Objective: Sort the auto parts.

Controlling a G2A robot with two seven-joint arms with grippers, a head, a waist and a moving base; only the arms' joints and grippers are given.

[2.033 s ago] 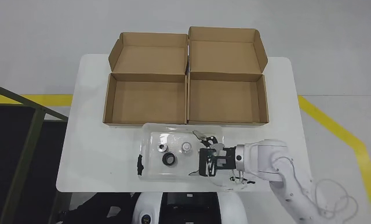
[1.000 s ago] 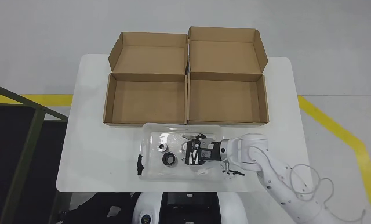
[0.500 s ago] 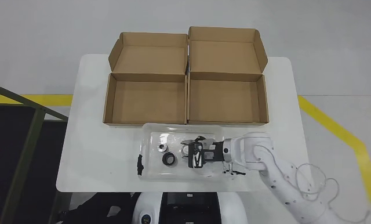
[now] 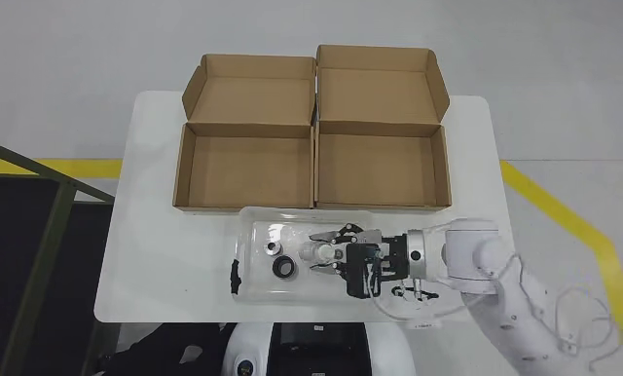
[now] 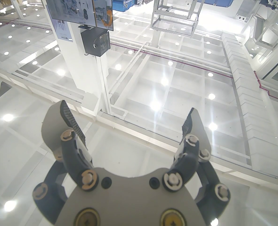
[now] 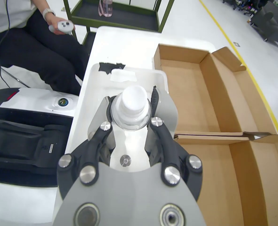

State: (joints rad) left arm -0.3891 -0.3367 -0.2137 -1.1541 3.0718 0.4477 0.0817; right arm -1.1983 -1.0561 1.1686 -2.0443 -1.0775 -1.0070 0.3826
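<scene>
Between tray [image 4: 255,283] rims, right tool [image 4: 319,251] clamps white part [image 6: 132,98]; left tool [image 5: 127,108] gapes wide.

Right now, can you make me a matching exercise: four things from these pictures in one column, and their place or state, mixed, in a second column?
1. white part
2. black ring
3. left pincer
4. cardboard boxes

A. open, holding nothing
B. lying in the clear tray
C. lids folded back
D. held in the right pincer

Pairs: 1-D, 2-B, 3-A, 4-C
</scene>
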